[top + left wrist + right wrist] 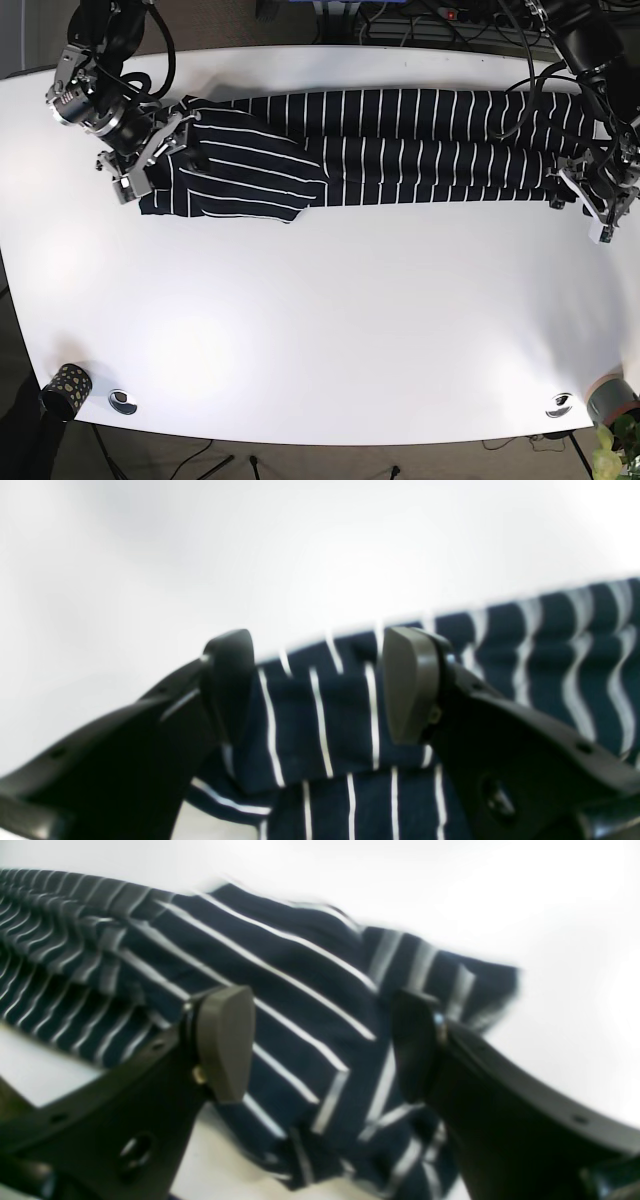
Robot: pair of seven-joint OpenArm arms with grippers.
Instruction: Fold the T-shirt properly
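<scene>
A navy T-shirt (400,140) with thin white stripes lies as a long band across the far part of the white table (320,300). Its left end is folded over at a slant. My right gripper (152,158) is open at that left end; in the right wrist view the gripper (320,1040) straddles the shirt (280,970). My left gripper (582,205) is open at the shirt's right end. In the left wrist view the gripper (320,685) has the shirt's hem (540,645) lying between the spread fingers, not pinched.
A dotted cup (65,385) and a metal disc (123,402) sit at the front left corner. Another disc (558,405), a grey cup (612,400) and a plant (615,455) are at the front right. Cables (420,25) run behind the table.
</scene>
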